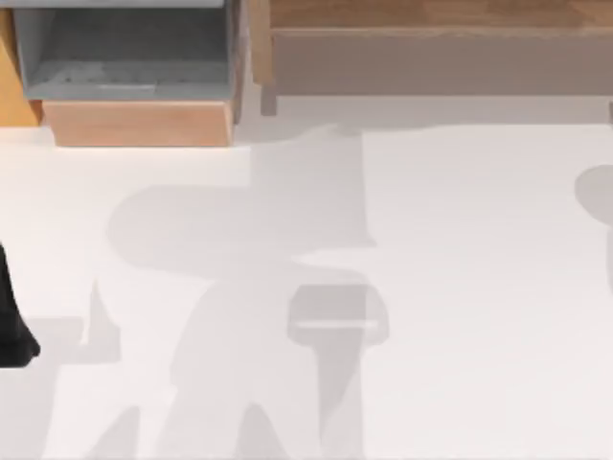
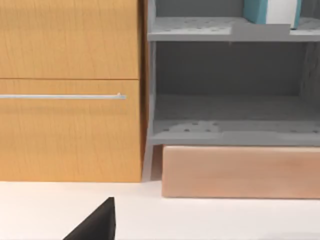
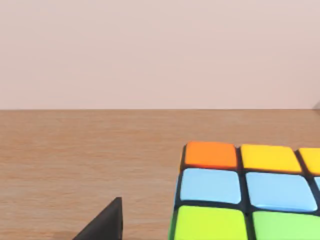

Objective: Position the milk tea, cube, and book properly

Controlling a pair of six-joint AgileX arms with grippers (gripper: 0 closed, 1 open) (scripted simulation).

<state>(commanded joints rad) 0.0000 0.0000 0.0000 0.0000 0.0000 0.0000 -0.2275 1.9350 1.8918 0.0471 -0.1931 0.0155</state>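
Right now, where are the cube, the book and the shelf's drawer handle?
cube (image 3: 240, 187): right wrist view, on a light-blue tile of its top face.
book (image 2: 272, 11): left wrist view, on its white pages, upper shelf.
drawer handle (image 2: 62, 97): left wrist view, mid-bar.

Top view looks down; left wrist nears shelf (image 2: 230, 130); right wrist nears cube (image 3: 245, 190).
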